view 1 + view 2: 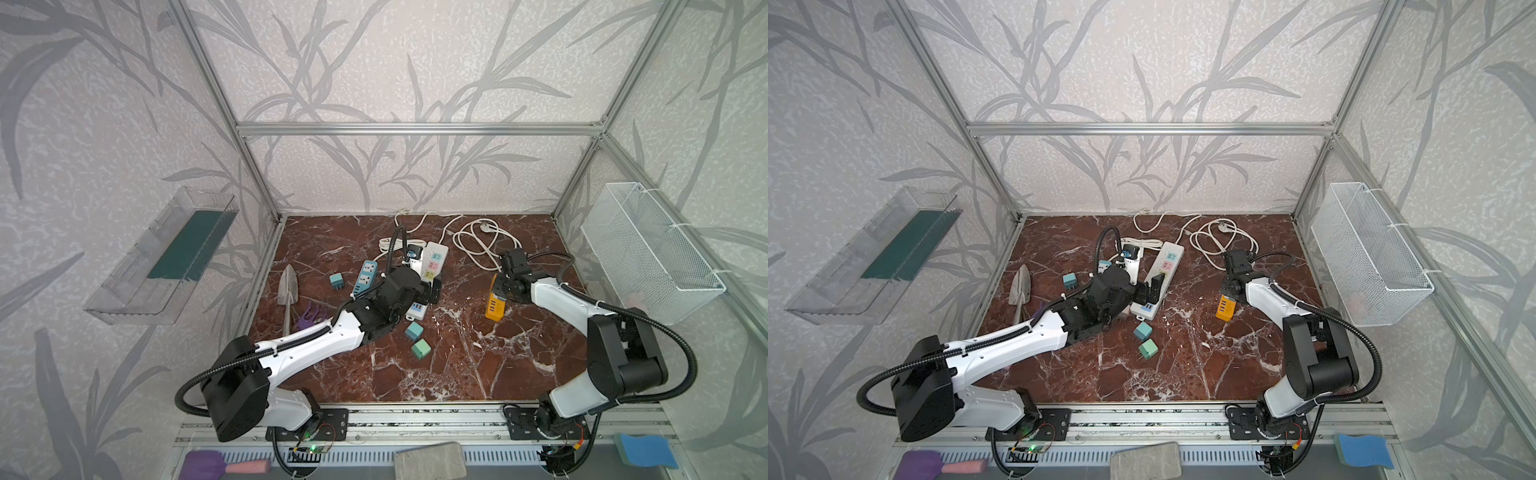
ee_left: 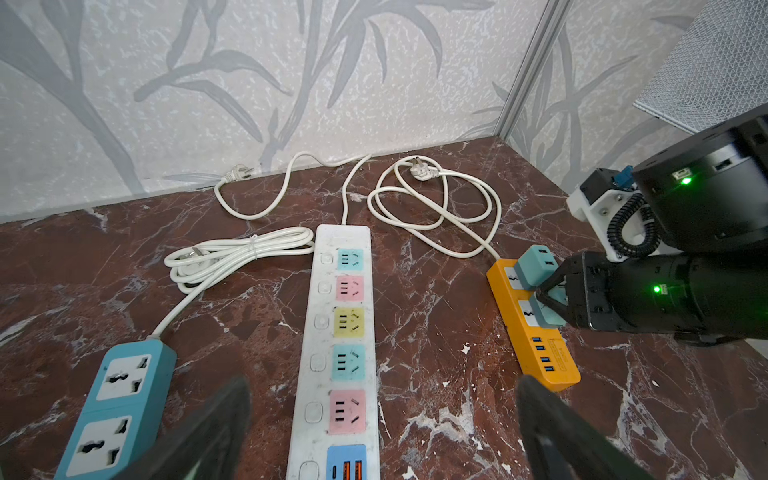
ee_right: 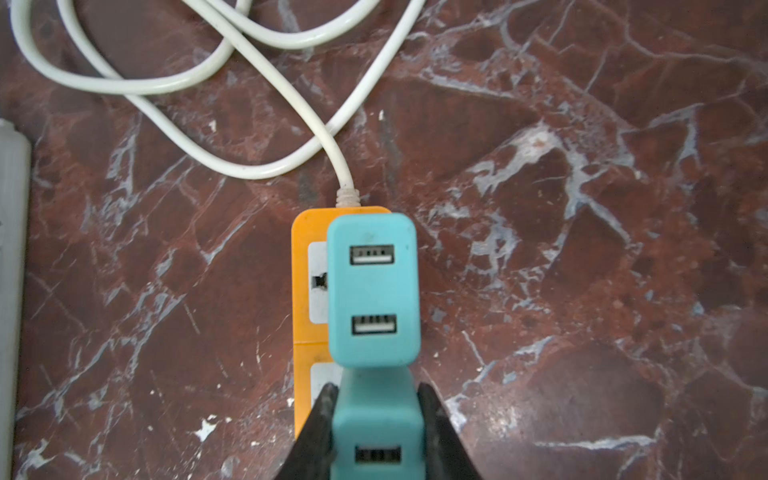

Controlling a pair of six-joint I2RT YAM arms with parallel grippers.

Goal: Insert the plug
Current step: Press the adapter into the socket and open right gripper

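My right gripper (image 3: 376,399) is shut on a teal plug (image 3: 376,432), one finger pressed against each of its sides. That plug stands over the second socket of the orange power strip (image 3: 309,291), and its prongs are hidden. A second teal plug (image 3: 374,291) sits in the strip's first socket, by the cable end. The left wrist view shows the held plug (image 2: 550,309) on the orange strip (image 2: 536,332). My left gripper (image 2: 382,424) hangs open and empty over the white power strip (image 2: 345,332). In both top views it (image 1: 430,293) (image 1: 1152,293) is over that strip's middle.
A blue power strip (image 2: 120,399) lies left of the white one. Loose teal plugs (image 1: 419,348) (image 1: 336,281) lie on the marble floor. A trowel (image 1: 286,286) and a purple rake (image 1: 309,318) lie at the left. White cables (image 1: 478,241) coil at the back, and a mesh basket (image 1: 648,249) hangs on the right wall.
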